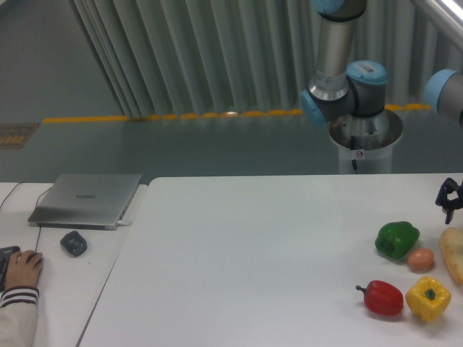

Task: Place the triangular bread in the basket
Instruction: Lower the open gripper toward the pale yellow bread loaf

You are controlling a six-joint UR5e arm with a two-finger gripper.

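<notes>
At the bench's (275, 246) right edge the claw (447, 198) shows only in part, dark and cut off by the frame; how far open it is I cannot tell. It holds nothing and hangs well above the triangular bread (454, 253), not touching it. The bread lies at the right edge, beside the small brown egg (420, 259), with the yellow pepper (427, 298) nearer the front edge.

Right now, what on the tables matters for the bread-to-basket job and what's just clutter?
Job items:
- triangular bread, at the right frame edge
- gripper, above the bread
- no basket in view

Clutter:
- green pepper
- egg
- red pepper
- yellow pepper
- laptop
- small dark object
- person's hand
</notes>
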